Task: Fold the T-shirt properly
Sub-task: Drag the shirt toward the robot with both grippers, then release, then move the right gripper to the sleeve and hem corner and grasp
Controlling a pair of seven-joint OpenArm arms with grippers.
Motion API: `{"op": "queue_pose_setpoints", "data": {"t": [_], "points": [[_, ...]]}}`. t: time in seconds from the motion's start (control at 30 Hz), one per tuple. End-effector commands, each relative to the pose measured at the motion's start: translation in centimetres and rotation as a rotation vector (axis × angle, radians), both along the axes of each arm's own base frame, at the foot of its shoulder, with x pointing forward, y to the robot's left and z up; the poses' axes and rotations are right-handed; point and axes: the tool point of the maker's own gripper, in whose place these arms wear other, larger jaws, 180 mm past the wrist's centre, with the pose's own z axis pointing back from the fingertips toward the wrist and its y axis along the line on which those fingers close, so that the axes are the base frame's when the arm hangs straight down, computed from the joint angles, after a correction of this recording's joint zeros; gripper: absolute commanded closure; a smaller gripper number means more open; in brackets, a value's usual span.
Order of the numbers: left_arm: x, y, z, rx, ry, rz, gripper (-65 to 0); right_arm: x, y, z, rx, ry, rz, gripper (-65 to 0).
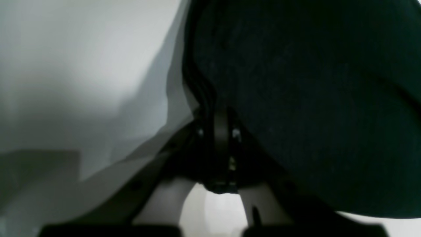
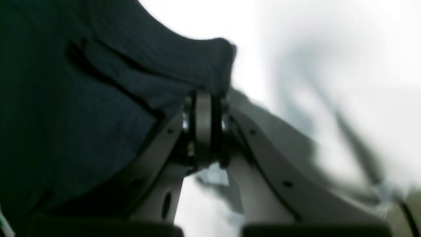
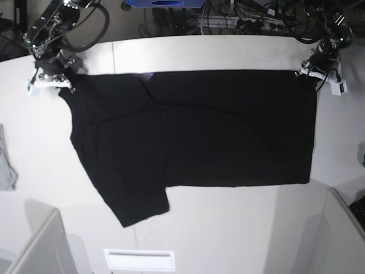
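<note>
T-shirt (image 3: 194, 131) held up by its back edge over the table (image 3: 228, 228); left gripper (image 3: 311, 71), right gripper (image 3: 60, 80) both clamped on top corners; grey cloth (image 3: 5, 162) far left edge.

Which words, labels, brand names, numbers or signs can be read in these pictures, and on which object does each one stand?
None can be read.
T-shirt: plain black side up, no text visible.
Table: a pale rectangular patch near the front edge, too small to read.
Blue object at the back edge: no legible marking.
Both wrist views: too blurred for any lettering.
</note>
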Motion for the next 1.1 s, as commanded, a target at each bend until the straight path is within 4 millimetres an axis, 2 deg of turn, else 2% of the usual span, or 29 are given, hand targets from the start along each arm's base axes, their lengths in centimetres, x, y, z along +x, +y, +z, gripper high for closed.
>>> {"op": "queue_pose_setpoints", "data": {"t": [0.0, 0.23, 0.5, 0.63, 0.77, 0.93, 1.07], "points": [[0.4, 0.7, 1.3, 0.034, -0.032, -0.012, 0.0, 0.2, -0.7, 1.3, -0.038, -0.036, 0.002, 0.0], [-2.3, 0.5, 0.8, 0.046, 0.025, -0.026, 0.0, -2.1, -1.0, 1.7, -0.077, -0.005, 0.012, 0.0], [-5.7, 0.4, -0.4, 0.042, 0.104, -0.030, 0.0, -3.6, -1.1, 2.9, -0.117, 0.002, 0.021, 0.0], [-6.9, 0.4, -0.8, 0.041, 0.133, -0.028, 0.0, -4.3, -1.1, 2.9, -0.124, 0.016, 0.026, 0.0], [-7.8, 0.6, -0.8, 0.046, 0.151, -0.028, 0.0, -4.8, -1.1, 2.7, -0.125, 0.029, 0.027, 0.0], [-7.5, 0.3, 0.4, 0.074, 0.130, -0.053, 0.0, -5.2, -1.1, 2.6, -0.123, 0.039, 0.027, 0.0], [-7.4, 0.2, 0.6, 0.075, 0.126, -0.055, 0.0, -5.3, -1.1, 2.6, -0.124, 0.039, 0.028, 0.0]]}}
